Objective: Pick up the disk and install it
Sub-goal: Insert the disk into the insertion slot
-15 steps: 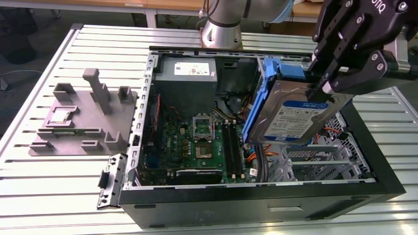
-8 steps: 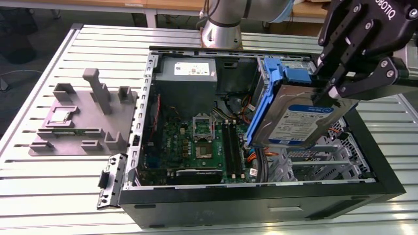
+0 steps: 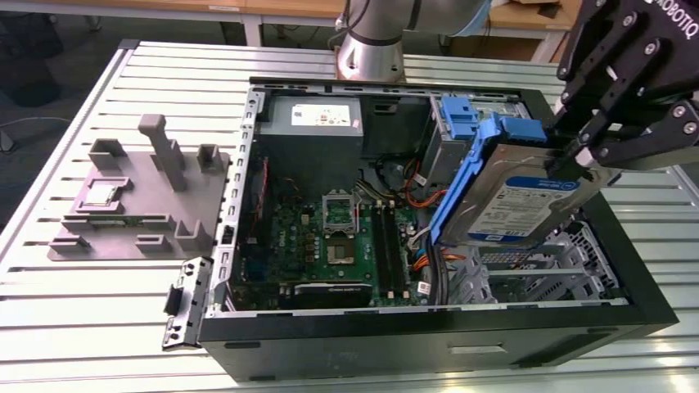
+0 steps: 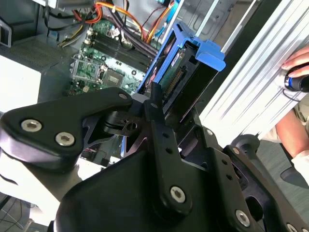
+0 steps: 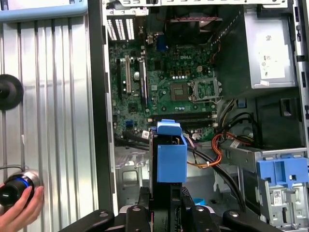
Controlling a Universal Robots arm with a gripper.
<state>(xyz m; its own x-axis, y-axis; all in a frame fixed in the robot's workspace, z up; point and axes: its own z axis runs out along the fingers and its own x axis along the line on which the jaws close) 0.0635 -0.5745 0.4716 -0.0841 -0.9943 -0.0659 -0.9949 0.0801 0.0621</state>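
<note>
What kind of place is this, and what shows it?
Probably a robotics lab bench: an open computer case lies on a slotted metal table, and the gripper holds the disk over it.

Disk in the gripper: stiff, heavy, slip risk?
Probably stiff: the disk is a metal-bodied slab and hangs tilted from the gripper without sagging. Likely dense for its size, so held at one end it may pivot. The blue frame looks plastic, possibly flexing if knocked.
</note>
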